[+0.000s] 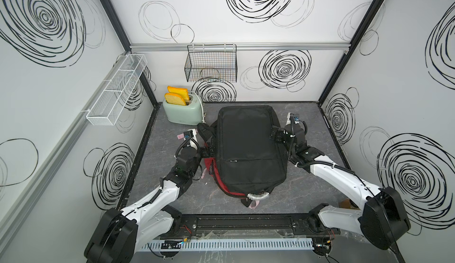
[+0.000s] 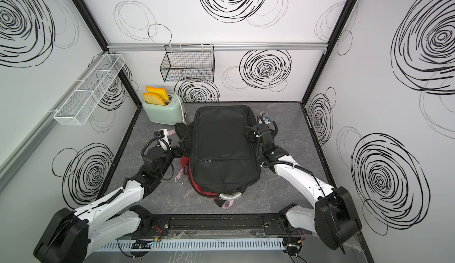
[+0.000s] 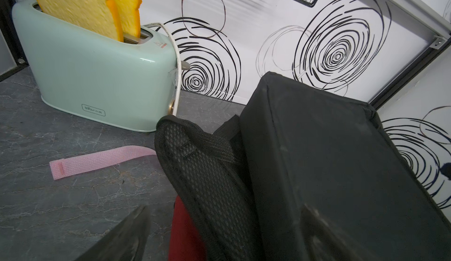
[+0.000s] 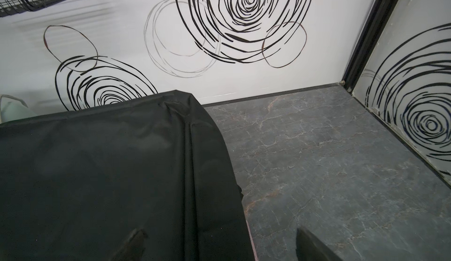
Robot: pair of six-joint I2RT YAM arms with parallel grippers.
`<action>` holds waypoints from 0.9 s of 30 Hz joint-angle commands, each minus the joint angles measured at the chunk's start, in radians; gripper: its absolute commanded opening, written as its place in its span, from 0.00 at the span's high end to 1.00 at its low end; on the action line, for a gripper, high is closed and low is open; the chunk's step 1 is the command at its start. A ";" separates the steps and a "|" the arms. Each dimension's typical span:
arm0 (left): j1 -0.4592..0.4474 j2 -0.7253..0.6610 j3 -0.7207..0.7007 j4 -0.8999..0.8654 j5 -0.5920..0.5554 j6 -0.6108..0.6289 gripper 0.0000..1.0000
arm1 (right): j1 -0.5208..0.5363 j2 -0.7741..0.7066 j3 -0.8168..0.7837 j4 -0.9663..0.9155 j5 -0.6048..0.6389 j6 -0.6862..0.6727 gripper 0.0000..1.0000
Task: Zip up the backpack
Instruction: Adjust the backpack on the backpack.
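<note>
Nearest the lens are the slotted cable duct and the black rail carrying the 2 arm bases. Both arms reach in toward the backpack. It lies flat mid-table, front face up, w/ its grey-wrapped handle at the near end.

The left claw sits at the bag's left side, released. In its wrist view the fingers stand wide apart w/ the mesh shoulder strap and some red lining between them, nothing gripped. The right claw is at the bag's right edge, also released. Its fingers straddle that edge, 1 over black cloth and 1 over bare table.

Red lining shows along the near-left side, so the main zip prob. gapes there. I can't find the pull in any view. The small pocket zip looks closed.

Judgement: approach stage, no zipping done yet. To do it well:
- Find the pull 1st.
- Pinch the cloth just behind it w/ 1 claw so the seam stays taut.
- Drag the pull along the seam w/ the other claw, not upward.
- Keep the shoulder strap and the loose pink strap out of the teeth.
- The left claw prob. needs to shift off the strap onto the seam.

Farther back, just off the bag's far-left corner, is the toaster w/ 2 toast slices. Beyond it, on the walls, are the white mesh basket and the black wire basket.
</note>
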 commanded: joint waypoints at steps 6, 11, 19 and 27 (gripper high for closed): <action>-0.001 -0.002 0.019 0.064 0.115 -0.006 0.02 | -0.129 -0.039 0.026 -0.048 -0.229 0.021 0.01; -0.001 0.028 0.027 0.101 0.160 -0.016 0.02 | -0.184 -0.032 0.027 -0.064 -0.325 0.037 0.01; -0.002 0.126 0.098 0.040 0.239 -0.060 0.02 | -0.200 0.029 0.059 -0.145 -0.270 0.015 0.00; -0.022 0.137 0.278 -0.282 0.253 -0.065 0.02 | -0.247 0.069 0.031 -0.131 -0.446 0.027 0.01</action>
